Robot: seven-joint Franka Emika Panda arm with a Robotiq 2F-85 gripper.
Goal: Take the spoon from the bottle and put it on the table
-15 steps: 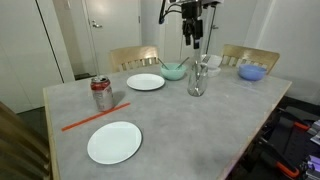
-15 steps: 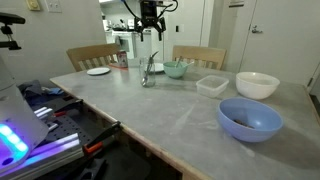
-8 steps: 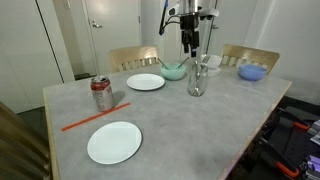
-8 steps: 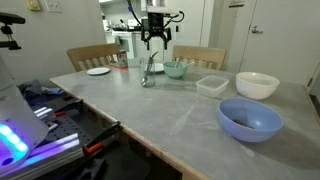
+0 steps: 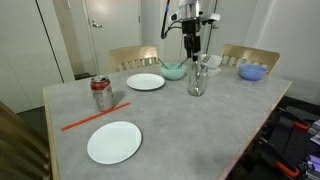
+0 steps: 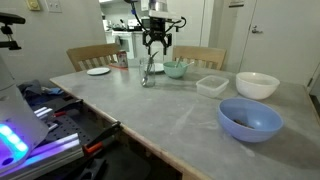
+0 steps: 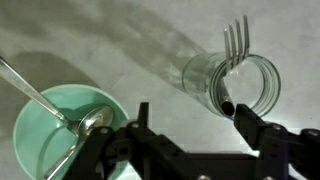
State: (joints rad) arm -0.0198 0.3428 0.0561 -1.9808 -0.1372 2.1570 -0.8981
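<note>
The clear glass bottle (image 5: 197, 82) stands upright on the grey table (image 5: 170, 125) at its far middle; it also shows in the other exterior view (image 6: 147, 76). A slim silvery utensil (image 7: 228, 75) leans inside it; in the wrist view its upper end shows fork-like tines, and its handle tip sits just inside the right finger (image 7: 246, 122). My gripper (image 7: 192, 112) is open and empty, hanging just above the bottle in both exterior views (image 5: 192, 45) (image 6: 155, 45). A metal spoon (image 7: 70, 125) lies in a green bowl (image 7: 40, 140).
A soda can (image 5: 101, 93), a red-orange stick (image 5: 95, 117) and one white plate (image 5: 114, 142) (image 5: 146, 82) lie at the near end, another white plate farther back. The green bowl (image 5: 174, 71), a blue bowl (image 6: 250, 118), a white bowl (image 6: 257, 85) and a clear tub (image 6: 212, 85) stand around.
My gripper has come down from high above the table toward the top of the bottle, still open. Nothing on the table has moved.
</note>
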